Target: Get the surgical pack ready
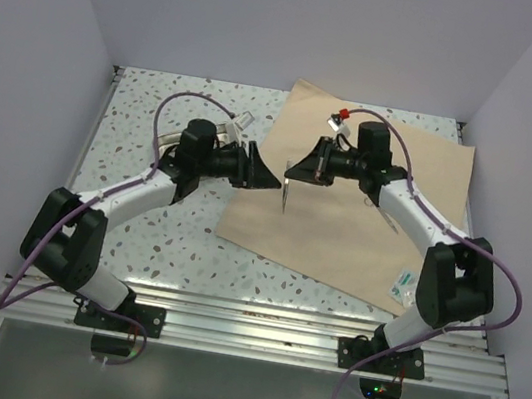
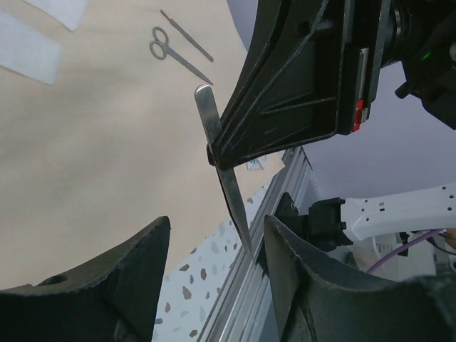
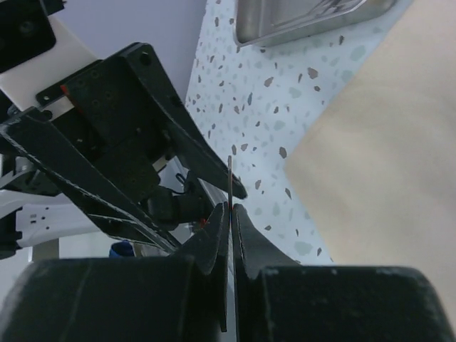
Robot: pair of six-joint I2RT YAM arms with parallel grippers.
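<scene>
The large tan-beige wrap sheet (image 1: 339, 247) lies flat and tilted on the right half of the top view, and its left edge runs under the spot where the two grippers meet. In the upper left of the left wrist view, white gauze squares (image 2: 27, 48) rest on the sheet. A pair of small steel scissors (image 2: 168, 48) and a thin metal probe (image 2: 187, 35) lie just beside each other near them. The shiny rectangular metal tray (image 3: 285, 25) sits off the sheet on the speckled terrazzo table (image 1: 140, 230), at the top of the right wrist view.

Above the sheet's left edge hangs a slim flat steel instrument (image 2: 206, 117), blade-like and nearly upright. The right gripper (image 3: 231, 214) is clenched on its middle, the fingers pinching it edge-on. The right arm rises from its base at lower right, bends at the elbow and stretches toward the upper left, wrist turned to face leftward.

The left gripper (image 2: 217, 224) points straight at it, jaws released and spread wide; the instrument's lower tip appears between them without touching either finger. The left arm mirrors the right, elbow low at the left and forearm angled up to the right.

A small white-and-green packet (image 1: 402, 285) lies at the sheet's lower right corner
</scene>
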